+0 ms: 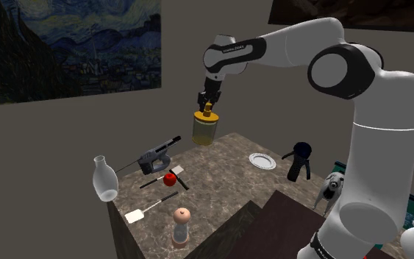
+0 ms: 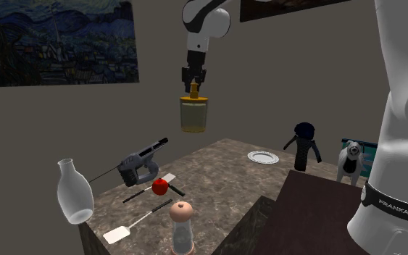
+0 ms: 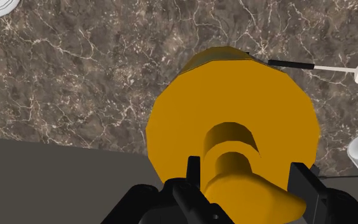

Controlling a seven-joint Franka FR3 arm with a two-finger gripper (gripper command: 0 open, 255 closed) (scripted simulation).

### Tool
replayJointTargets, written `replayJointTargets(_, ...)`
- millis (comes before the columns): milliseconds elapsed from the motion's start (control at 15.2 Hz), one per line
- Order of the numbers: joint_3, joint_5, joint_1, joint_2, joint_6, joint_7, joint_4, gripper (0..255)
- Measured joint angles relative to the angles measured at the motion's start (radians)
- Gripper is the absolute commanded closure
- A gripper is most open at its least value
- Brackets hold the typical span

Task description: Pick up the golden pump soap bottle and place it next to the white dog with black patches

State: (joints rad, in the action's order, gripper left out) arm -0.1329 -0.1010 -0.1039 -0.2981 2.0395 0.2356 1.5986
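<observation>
Wrist view: my end effector (image 3: pixel 247 178) clasps the golden soap bottle (image 3: pixel 231 108) by its narrow pump neck, high above the table (image 1: pixel 223 168). It seems rigid, smooth and light, so it may swing.

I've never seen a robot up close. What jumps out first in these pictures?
A golden bottle hanging in mid-air above the marbled table, clasped by its pump between the black fingers of the white arm. Next, the swirling blue painting on the wall at the shoulder view's upper left, and a small white dog at the second exterior view's right.
</observation>
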Motion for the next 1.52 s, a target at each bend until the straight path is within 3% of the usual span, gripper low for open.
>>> replayJointTargets(594, -0.004, 0.004, -0.006, 0.021, -0.104, 0.000, -0.083, 255)
replayJointTargets(1518, -0.112, 0.012, -0.135, 0.320, -0.037, 0.247, 0.297, 255)
